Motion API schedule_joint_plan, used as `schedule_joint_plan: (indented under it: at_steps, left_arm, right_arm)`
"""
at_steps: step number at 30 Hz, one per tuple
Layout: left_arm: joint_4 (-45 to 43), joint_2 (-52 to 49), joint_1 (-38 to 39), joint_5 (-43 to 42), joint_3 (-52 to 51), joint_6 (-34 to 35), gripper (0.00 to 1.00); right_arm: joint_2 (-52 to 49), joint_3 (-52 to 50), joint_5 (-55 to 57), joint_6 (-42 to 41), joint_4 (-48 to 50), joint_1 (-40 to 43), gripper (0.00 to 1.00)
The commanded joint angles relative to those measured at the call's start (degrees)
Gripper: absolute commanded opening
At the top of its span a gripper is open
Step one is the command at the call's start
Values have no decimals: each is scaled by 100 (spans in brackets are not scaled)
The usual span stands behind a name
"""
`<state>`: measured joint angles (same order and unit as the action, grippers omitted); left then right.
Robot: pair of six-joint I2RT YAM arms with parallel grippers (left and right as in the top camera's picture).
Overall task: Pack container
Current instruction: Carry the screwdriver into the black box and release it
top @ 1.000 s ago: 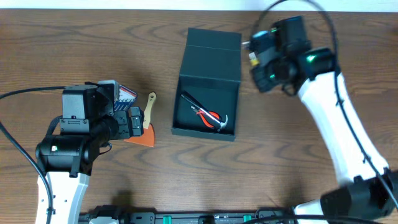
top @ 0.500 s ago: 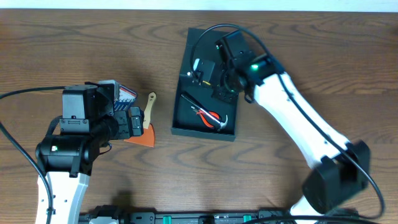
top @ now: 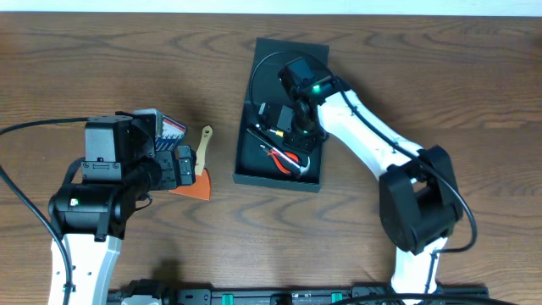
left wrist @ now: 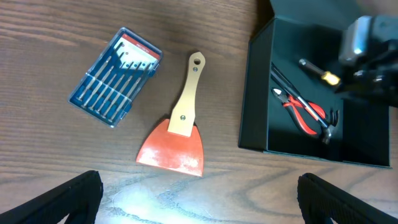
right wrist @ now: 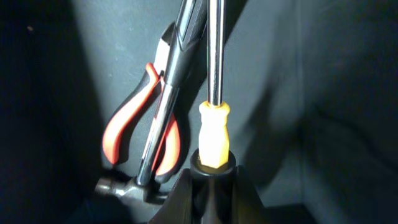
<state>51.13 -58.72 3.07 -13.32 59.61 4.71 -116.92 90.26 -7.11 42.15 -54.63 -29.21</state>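
The dark container (top: 279, 180) lies open mid-table with its flap lid (top: 292, 51) folded back. Red-handled pliers (top: 290, 158) and a hammer lie inside it. My right gripper (top: 282, 120) reaches down into the box, shut on the black-and-yellow handle of a screwdriver (right wrist: 214, 134). Its shaft points along the box floor beside the pliers (right wrist: 140, 124) and the hammer head (right wrist: 118, 186). My left gripper (top: 182, 165) is open and empty above the table, left of the box. The left wrist view also shows the container (left wrist: 255, 93).
A scraper (left wrist: 180, 124) with a wooden handle and an orange blade lies left of the box. A blue case of small screwdrivers (left wrist: 115, 78) lies further left. Both show in the overhead view, partly under my left arm (top: 110, 178).
My right arm has swung from the back right of the box down into it, carrying the screwdriver. The left arm has not moved.
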Motion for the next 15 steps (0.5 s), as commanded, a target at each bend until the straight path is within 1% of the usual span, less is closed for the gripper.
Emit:
schedule_joint_plan:
  at_steps: [1, 3, 5, 6, 7, 14, 15]
  left_arm:
    - [2, 0, 13, 50, 116, -9, 98]
    - [2, 0, 13, 50, 116, -9, 99]
    - [4, 0, 13, 50, 116, -9, 98]
    - [4, 0, 13, 48, 116, -9, 98]
    - [4, 0, 13, 48, 116, -9, 98]
    - [4, 0, 13, 46, 116, -9, 98]
    - [11, 0, 13, 44, 116, -9, 98]
  right_arm:
    - [-168, 57, -87, 76, -22, -13, 1]
    - [-181, 57, -87, 76, -22, -13, 2]
    - [-181, 57, -87, 68, -28, -13, 19]
    - [-181, 57, -87, 48, -48, -13, 31]
    - [-181, 57, -85, 31, -63, -13, 38]
    - [-181, 59, -83, -17, -70, -11, 62]
    - [-177, 72, -85, -70, -72, -11, 68]
